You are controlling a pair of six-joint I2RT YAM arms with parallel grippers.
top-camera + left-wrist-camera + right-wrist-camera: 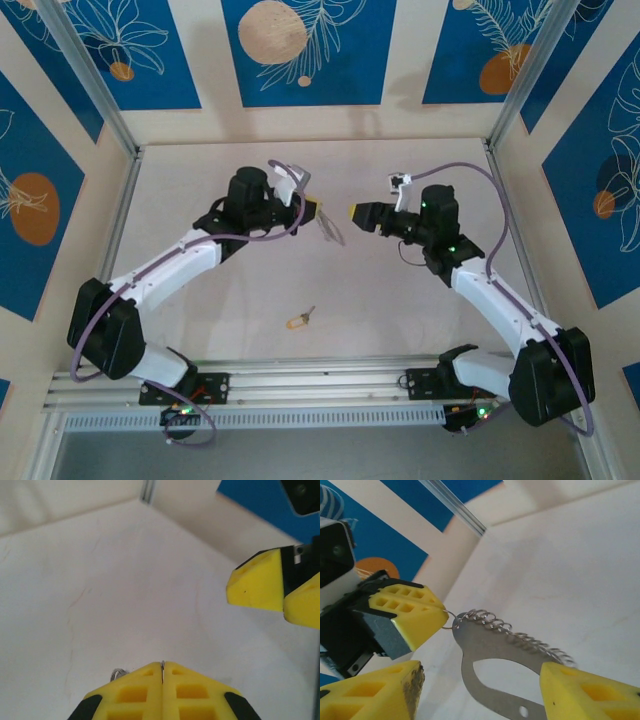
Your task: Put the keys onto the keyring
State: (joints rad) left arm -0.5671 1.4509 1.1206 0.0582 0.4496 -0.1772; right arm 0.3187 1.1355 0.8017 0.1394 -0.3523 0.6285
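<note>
- The left gripper is clenched on the keyring. The ring is pinched by one end between the yellow fingers and is held above the table.
- In the left wrist view these two fingers are pressed together. A thin metal edge is seen between them, and a small wire loop stands just beside the left one.
- The right gripper is released: its jaws are kept well apart and nothing is grasped. The keyring is found in front of them.
- The far part of the ring passes just in front of the right finger; whether it is touched there cannot be told.
- A silvery coil is seen along the upper edge of the ring.
- In the right wrist view the lower part of the ring is cut off by the picture edge, and one part is hidden behind the right finger.
- In the top view the ring is made out as a faint thin shape hanging between the two grippers.
- The key is lying on the table, near the front, well apart from both grippers. Its blade is too small to be made out well.
</note>
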